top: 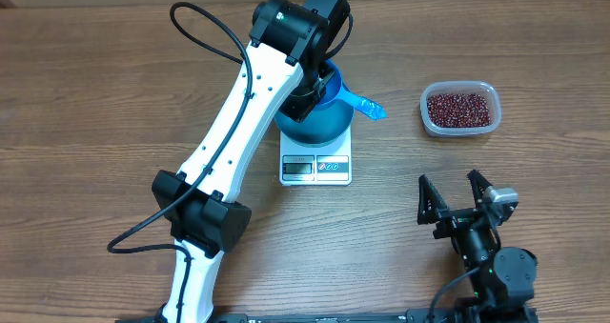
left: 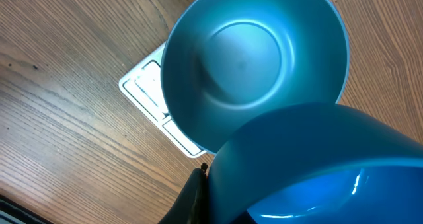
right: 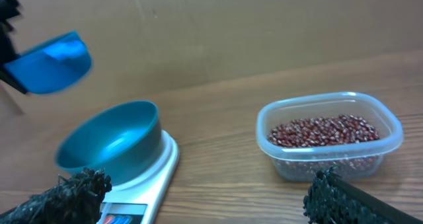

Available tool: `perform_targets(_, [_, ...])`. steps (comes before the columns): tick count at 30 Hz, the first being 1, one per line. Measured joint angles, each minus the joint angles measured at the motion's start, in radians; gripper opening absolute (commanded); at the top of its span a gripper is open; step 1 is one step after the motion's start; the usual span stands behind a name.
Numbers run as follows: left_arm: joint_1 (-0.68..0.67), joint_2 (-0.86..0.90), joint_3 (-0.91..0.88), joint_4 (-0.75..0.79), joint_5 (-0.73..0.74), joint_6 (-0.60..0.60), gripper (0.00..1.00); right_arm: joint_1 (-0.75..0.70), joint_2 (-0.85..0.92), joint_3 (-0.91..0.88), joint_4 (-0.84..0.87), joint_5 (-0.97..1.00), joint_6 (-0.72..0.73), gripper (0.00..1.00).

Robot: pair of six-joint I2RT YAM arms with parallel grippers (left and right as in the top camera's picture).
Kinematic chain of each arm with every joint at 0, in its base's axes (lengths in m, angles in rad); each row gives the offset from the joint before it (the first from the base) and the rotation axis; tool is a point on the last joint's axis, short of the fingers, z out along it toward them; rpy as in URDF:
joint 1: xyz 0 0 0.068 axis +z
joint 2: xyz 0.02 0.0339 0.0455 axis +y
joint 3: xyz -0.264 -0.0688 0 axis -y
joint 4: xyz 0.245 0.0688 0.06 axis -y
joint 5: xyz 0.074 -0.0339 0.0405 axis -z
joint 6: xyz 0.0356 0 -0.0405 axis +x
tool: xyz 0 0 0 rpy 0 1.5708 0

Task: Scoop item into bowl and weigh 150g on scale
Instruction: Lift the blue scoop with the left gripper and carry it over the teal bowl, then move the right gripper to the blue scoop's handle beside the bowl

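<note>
Looking like a robotics lab bench, not a home kitchen: white robot arm [top: 238, 123] reaching across left-centre, black robot arm [top: 481, 242] sitting lower right, loose cables [top: 205, 18] trailing over a wood-grain table [top: 86, 85]. Plain brown board [right: 264, 26] backing it across top of right-wrist view. Scale [top: 316, 167] & clear tub [top: 460, 109] sitting mid-frame & upper right.

No legible text, brand, label or number anywhere (markings on the scale [top: 316, 169] too small and blurred).
</note>
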Motion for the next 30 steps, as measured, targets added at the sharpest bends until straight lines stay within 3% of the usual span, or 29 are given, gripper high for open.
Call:
perform_targets(8, [0.000,0.000,0.001,0.008,-0.005,0.024,0.04,0.000,0.100,0.389,-0.304,-0.030,0.029,1.00])
perform_targets(15, [0.000,0.000,0.002,0.010,-0.003,0.056,0.04,0.000,0.387,0.669,-0.455,-0.135,0.055,1.00])
perform_targets(22, [0.000,0.000,0.002,0.012,0.016,0.113,0.04,0.000,0.668,0.814,-0.425,-0.402,0.114,1.00])
perform_targets(30, [0.000,0.000,0.002,0.037,0.063,0.164,0.04,0.000,0.866,0.814,-0.196,-0.769,0.139,1.00])
